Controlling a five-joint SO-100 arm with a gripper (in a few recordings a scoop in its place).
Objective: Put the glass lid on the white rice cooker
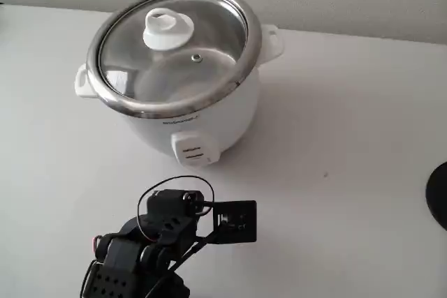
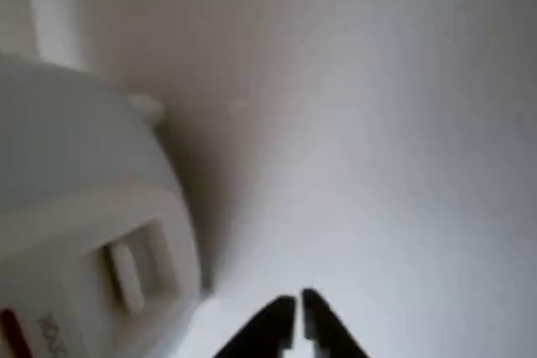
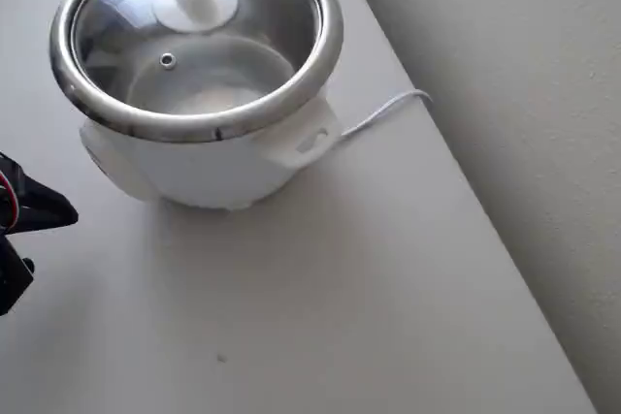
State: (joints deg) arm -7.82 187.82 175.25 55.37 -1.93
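On the white table [image 1: 349, 137], the cooker [image 1: 202, 120] stands at about 11 o'clock in the fixed view, its switch panel [image 1: 194, 150] facing 8 o'clock. Seated on its steel rim [image 1: 119, 102] is the lid [image 1: 181, 54], level and centred, with its white knob [image 1: 166, 29] toward 11 o'clock of the glass and the steam hole [image 1: 197, 57] just beside it at 7 o'clock. From overhead the lid [image 3: 194, 46] again covers the pot, and a side handle [image 3: 310, 138] juts at 3 o'clock. Below the cooker at 6 o'clock sits the black arm [image 1: 150, 249], apart from it. At the wrist, the gripper [image 2: 298, 312] shows its two dark tips pressed almost together with nothing between them, the panel [image 2: 126, 270] near at 9 o'clock.
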